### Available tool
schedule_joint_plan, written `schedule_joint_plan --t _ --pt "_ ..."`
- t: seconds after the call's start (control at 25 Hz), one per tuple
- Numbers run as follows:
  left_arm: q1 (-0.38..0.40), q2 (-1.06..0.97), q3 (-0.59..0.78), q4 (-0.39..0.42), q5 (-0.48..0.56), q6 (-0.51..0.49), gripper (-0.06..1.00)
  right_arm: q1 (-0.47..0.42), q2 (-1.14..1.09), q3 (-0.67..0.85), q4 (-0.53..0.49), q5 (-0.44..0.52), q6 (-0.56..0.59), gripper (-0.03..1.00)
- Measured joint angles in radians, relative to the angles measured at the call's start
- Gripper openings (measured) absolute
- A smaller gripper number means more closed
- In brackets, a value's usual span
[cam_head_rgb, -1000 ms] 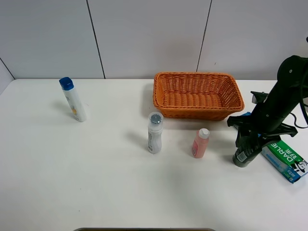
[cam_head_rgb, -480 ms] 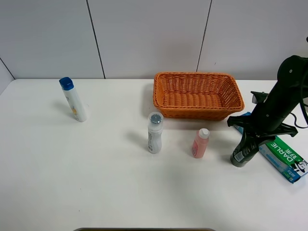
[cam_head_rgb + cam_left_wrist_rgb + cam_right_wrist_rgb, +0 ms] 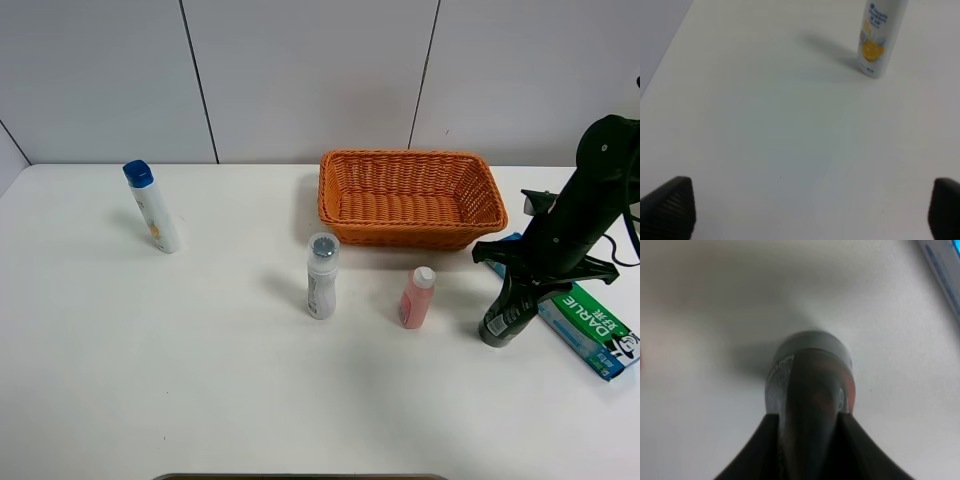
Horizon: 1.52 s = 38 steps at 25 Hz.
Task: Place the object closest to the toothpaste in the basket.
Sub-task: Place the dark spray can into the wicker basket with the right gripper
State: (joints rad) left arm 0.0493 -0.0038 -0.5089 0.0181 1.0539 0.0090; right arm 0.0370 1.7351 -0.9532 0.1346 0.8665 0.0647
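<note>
A dark green bottle [image 3: 498,321] leans just left of the green toothpaste box [image 3: 591,331] at the table's right. My right gripper [image 3: 519,286] is shut on the bottle's upper part. In the right wrist view the bottle [image 3: 812,385] sits between the two dark fingers [image 3: 769,447], and the edge of the toothpaste box [image 3: 946,277] shows beside it. The orange wicker basket [image 3: 400,234] stands behind, at the centre back, with nothing in it. My left gripper [image 3: 805,210] is open over bare table and shows only in its own wrist view.
A pink bottle [image 3: 415,298] and a white bottle with a grey cap [image 3: 321,276] stand in front of the basket. A white bottle with a blue cap [image 3: 152,207] stands at the far left; it also shows in the left wrist view [image 3: 880,37].
The dark bottle in my right gripper has tilted and shifted slightly left, away from the toothpaste box. Nothing else has moved.
</note>
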Motion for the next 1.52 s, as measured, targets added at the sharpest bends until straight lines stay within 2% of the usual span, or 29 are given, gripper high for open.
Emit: schedule_joint_plan --t 0.56,0.8,1.0,1.32,1.52 --pt "0.000 0.000 0.000 0.000 0.000 0.000 0.94 0.000 -0.248 -0.012 0.036 0.033 0.000 0.28" --pt "0.000 0.000 0.000 0.000 0.000 0.000 0.94 0.000 -0.290 -0.164 0.049 0.114 0.000 0.28" --pt "0.000 0.000 0.000 0.001 0.000 0.000 0.94 0.000 -0.290 -0.297 0.049 0.126 0.000 0.28" --pt "0.000 0.000 0.000 0.001 0.000 0.000 0.94 0.000 -0.282 -0.340 0.051 0.025 -0.027 0.28" --pt "0.000 0.000 0.000 0.001 0.000 0.000 0.94 0.000 -0.201 -0.343 0.051 -0.067 -0.046 0.28"
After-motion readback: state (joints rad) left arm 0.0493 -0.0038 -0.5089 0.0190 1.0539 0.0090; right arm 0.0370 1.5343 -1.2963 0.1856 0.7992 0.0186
